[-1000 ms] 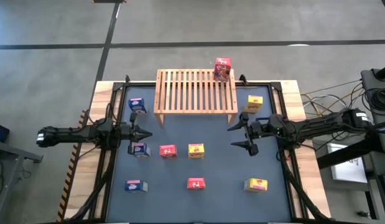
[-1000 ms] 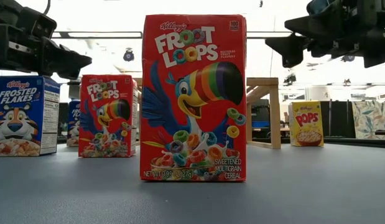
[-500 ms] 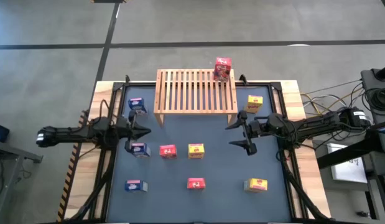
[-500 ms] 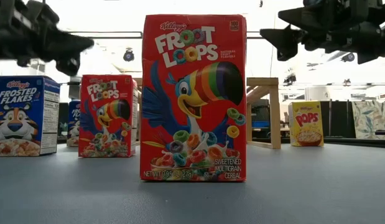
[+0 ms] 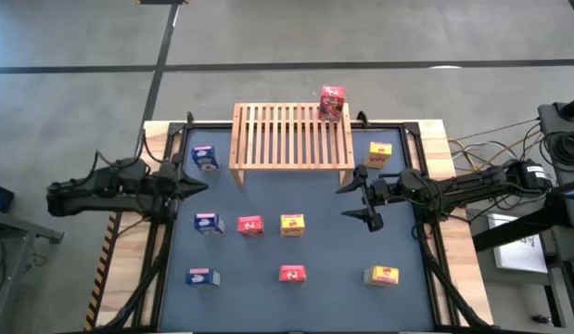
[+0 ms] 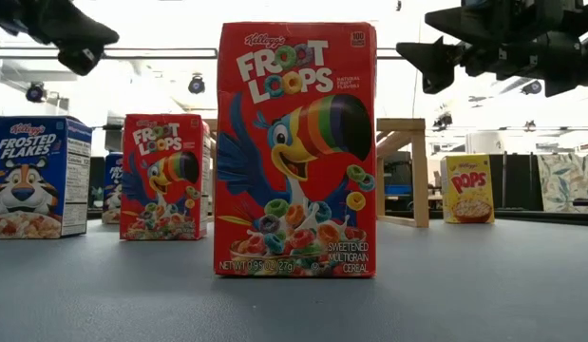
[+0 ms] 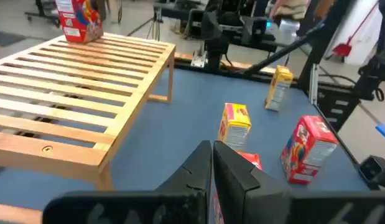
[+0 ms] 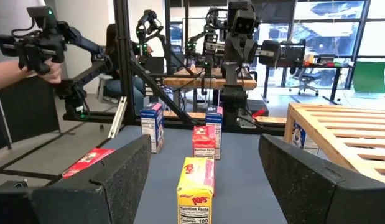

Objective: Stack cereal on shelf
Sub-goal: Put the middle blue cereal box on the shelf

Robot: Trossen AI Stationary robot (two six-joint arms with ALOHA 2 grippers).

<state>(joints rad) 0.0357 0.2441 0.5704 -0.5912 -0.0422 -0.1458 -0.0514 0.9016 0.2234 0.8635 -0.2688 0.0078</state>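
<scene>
Cereal: nine boxes show from above, and just one, a red box (image 5: 332,102), is up on the shelf (image 5: 291,135), at its right rear corner in the upper middle of the high view; the rest sit on the blue tabletop (image 5: 296,243).
Right claw (image 5: 361,198): fingers spread wide, nothing between them, hovering right of centre in the high view, just off the shelf's right leg.
Dead ahead of it: the wrist view frames a yellow box (image 8: 196,189) squarely between the two fingers, lower middle of that picture; from above it is the yellow box (image 5: 292,224) in the middle row.
Left claw (image 5: 196,186): fingers pressed together, carrying nothing, at the left edge of the tabletop between the two blue boxes (image 5: 205,158) and (image 5: 208,223).
Step in hand: the left arm is drawing back, and the right arm, holding still, is the one set up for the next box.
How to do it well: come in level, straddle the box across its narrow faces, close only once both fingers are past the edges, lift straight up.
Watch out: the red box (image 5: 251,225) stands just beside the yellow one; a wide swing could tip it.
Placement: set it on the slats beside the red box already there, upright.
</scene>
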